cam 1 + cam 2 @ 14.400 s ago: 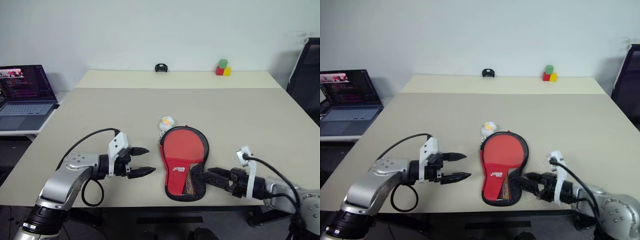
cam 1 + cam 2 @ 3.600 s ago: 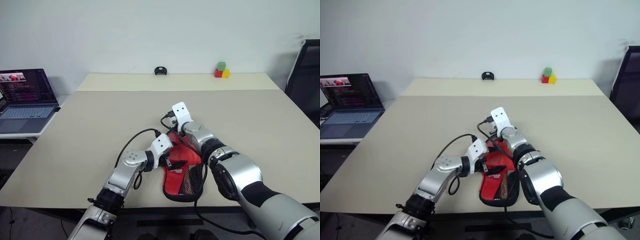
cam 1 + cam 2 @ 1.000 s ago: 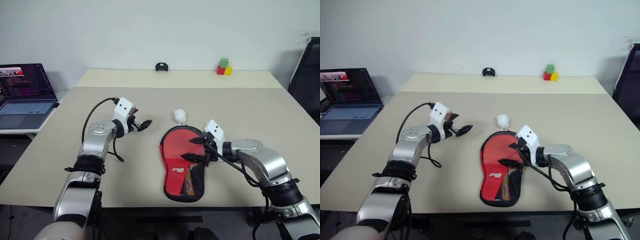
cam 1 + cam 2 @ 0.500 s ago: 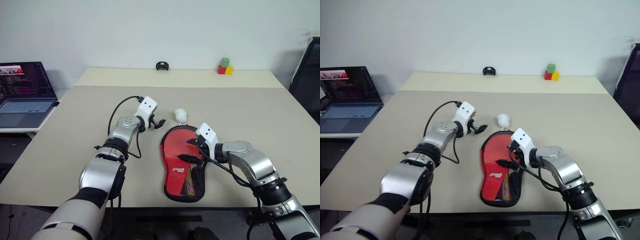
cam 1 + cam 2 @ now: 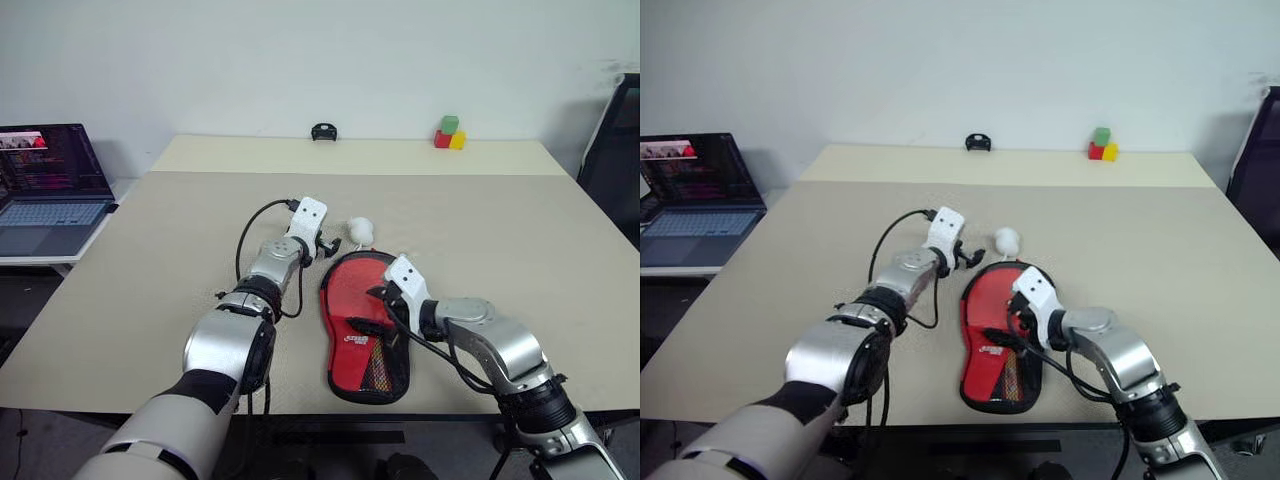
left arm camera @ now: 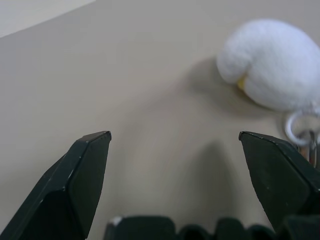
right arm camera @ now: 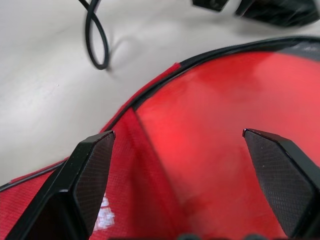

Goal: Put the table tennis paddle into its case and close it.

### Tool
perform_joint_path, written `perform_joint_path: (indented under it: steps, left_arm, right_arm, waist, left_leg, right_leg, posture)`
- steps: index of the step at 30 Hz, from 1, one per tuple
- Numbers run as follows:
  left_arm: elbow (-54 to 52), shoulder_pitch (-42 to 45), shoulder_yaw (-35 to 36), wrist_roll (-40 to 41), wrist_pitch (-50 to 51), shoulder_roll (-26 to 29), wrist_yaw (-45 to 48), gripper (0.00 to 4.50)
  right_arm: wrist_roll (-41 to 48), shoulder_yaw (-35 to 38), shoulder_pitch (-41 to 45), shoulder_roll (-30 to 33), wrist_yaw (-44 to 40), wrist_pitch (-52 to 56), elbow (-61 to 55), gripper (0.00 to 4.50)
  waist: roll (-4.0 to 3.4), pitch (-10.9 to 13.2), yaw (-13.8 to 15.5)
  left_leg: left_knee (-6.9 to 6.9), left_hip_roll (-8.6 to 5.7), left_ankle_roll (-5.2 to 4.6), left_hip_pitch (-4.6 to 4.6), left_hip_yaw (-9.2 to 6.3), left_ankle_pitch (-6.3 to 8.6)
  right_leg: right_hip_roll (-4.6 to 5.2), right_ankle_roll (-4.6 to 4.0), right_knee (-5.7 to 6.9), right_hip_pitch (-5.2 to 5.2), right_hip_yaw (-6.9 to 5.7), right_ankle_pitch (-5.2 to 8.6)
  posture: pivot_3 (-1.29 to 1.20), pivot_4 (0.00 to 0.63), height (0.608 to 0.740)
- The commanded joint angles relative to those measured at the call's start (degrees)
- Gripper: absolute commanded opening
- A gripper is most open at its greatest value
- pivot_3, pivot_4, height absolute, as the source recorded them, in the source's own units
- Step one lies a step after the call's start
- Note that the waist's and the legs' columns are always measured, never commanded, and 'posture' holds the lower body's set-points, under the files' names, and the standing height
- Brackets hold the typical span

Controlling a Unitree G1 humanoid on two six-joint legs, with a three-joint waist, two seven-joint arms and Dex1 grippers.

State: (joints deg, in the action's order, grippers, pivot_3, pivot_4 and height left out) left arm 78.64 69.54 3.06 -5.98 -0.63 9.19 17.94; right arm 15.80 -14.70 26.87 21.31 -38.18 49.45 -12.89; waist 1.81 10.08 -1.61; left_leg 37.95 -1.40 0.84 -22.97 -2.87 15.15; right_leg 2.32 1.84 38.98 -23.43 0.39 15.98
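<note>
Lying near the table's (image 5: 150,260) front edge, the case (image 5: 366,335) runs lengthwise front to back, round end toward the far edge, narrow mesh end toward the front. The paddle's (image 7: 210,135) red face shows inside it. The right gripper (image 5: 376,308) hovers wide over the case; the left gripper (image 5: 328,246), also wide, sits beside a white plush (image 5: 359,231) at the round end.

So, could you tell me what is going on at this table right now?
A two-armed robot is packing a table tennis paddle into its red case. The paddle lies in the open case on the table. The right gripper hovers open over it; the left gripper is open beside a white plush keychain.
</note>
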Motion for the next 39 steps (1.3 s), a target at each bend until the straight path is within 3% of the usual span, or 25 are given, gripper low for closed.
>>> perform_joint_path:
  steps: [1,15,23,39]
  left_arm:
    - [-0.72,1.77,2.24,1.18,0.35,-1.12,-0.22,4.50]
    - [-0.47,1.05,1.89,-1.18,2.45,-5.26,3.77,4.50]
    - [-0.74,1.36,-0.33,-2.47,1.52,-8.82,14.88,4.50]
    - [-1.17,1.06,-0.45,-2.50,-0.98,-7.34,17.11,4.50]
  right_arm:
    - [0.98,1.23,-0.81,-0.13,1.15,0.66,-3.46,4.48]
    - [2.57,1.05,-3.24,-0.42,3.75,2.98,-7.15,4.48]
    - [2.85,0.91,-4.06,-0.83,4.88,4.35,-8.74,4.48]
    - [3.43,0.86,-3.57,-0.66,5.46,4.22,-8.29,4.48]
  waist:
    - [0.00,0.00,0.01]
    - [0.00,0.00,0.07]
    - [0.00,-0.01,0.11]
    - [0.00,-0.01,-0.03]
  left_leg:
    - [0.00,0.00,0.00,0.00,0.00,0.00]
    - [0.01,-0.04,0.01,0.01,0.03,-0.01]
    - [0.03,-0.08,0.01,0.01,0.03,-0.01]
    - [0.05,-0.05,0.00,0.05,0.02,-0.01]
  right_leg:
    - [0.00,0.00,0.00,0.00,-0.02,0.00]
    - [-0.02,0.00,0.02,0.00,-0.01,0.00]
    - [-0.06,0.00,0.02,0.04,-0.03,0.00]
    - [-0.08,0.00,0.08,0.04,-0.01,0.00]
  posture:
    - [0.00,0.150,0.740]
    - [0.00,0.150,0.740]
    - [0.00,0.150,0.740]
    - [0.00,0.150,0.740]
